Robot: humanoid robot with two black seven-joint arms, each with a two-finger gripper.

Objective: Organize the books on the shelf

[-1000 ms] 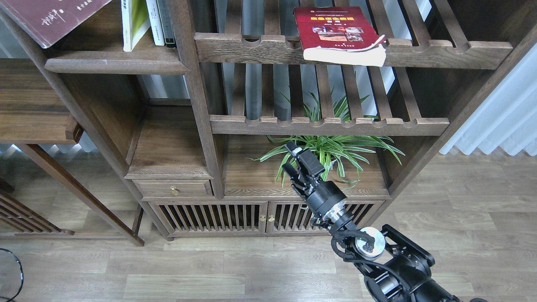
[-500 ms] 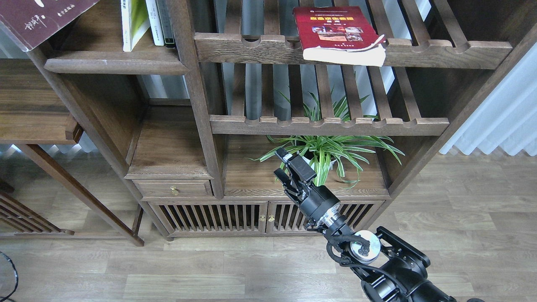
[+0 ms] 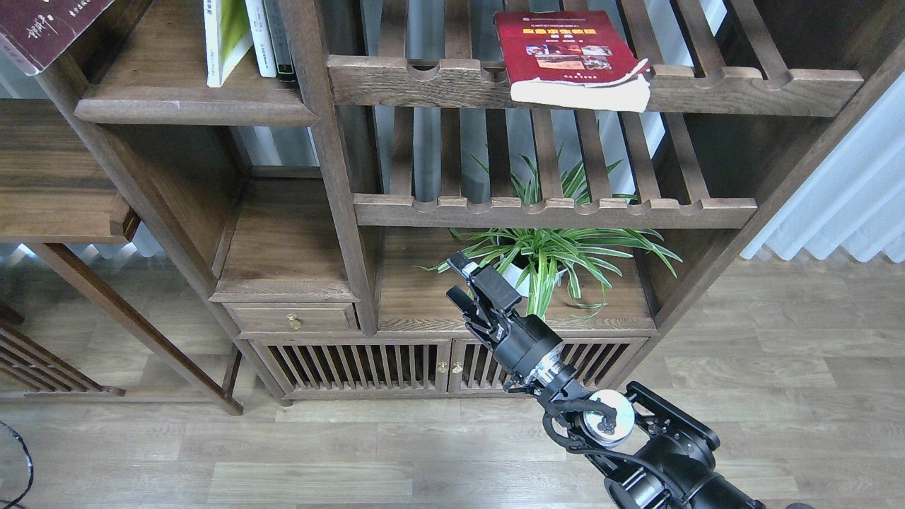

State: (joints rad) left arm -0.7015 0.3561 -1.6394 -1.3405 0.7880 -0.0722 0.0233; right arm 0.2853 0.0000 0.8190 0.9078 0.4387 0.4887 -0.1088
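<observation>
Right gripper point(image 3: 458, 277) hangs before the spider plant point(image 3: 558, 251), jaws slightly parted, holding nothing. Red book point(image 3: 565, 53) lies flat on the slatted rack point(image 3: 424, 81).

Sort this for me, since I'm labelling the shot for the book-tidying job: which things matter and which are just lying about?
Part of the job:
- red book, flat on the slatted rack
- maroon book, top left corner
- yellow-green book, upright
- solid shelf
- right gripper

Just there:
- potted plant
- slim volumes
- slatted rack
- drawer
</observation>
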